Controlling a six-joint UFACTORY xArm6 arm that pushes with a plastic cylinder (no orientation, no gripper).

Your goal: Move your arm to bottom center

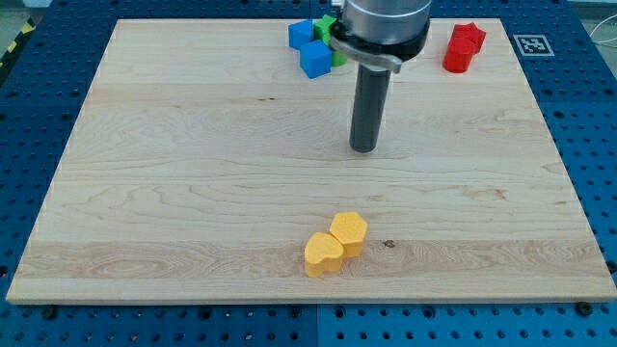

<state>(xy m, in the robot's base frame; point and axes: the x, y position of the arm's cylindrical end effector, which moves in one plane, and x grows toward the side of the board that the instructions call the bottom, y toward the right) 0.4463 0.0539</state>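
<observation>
Two yellow blocks [335,242] touching, nearest cam, table's [145,193] bottom centre. My tip [363,148] mid-table, well apart at their 12 o'clock. No gripper fitted. Approach pending; next: slide toward 6 o'clock, skirting yellows.

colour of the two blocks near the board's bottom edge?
Both yellow blocks, touching each other; the camera view shows them clearly.

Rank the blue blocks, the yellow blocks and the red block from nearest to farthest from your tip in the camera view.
From my tip:
1. Yellow blocks, toward the view's bottom.
2. Blue blocks, toward the view's top, slightly left, beside a green block.
3. Red block, at the view's top right.
</observation>
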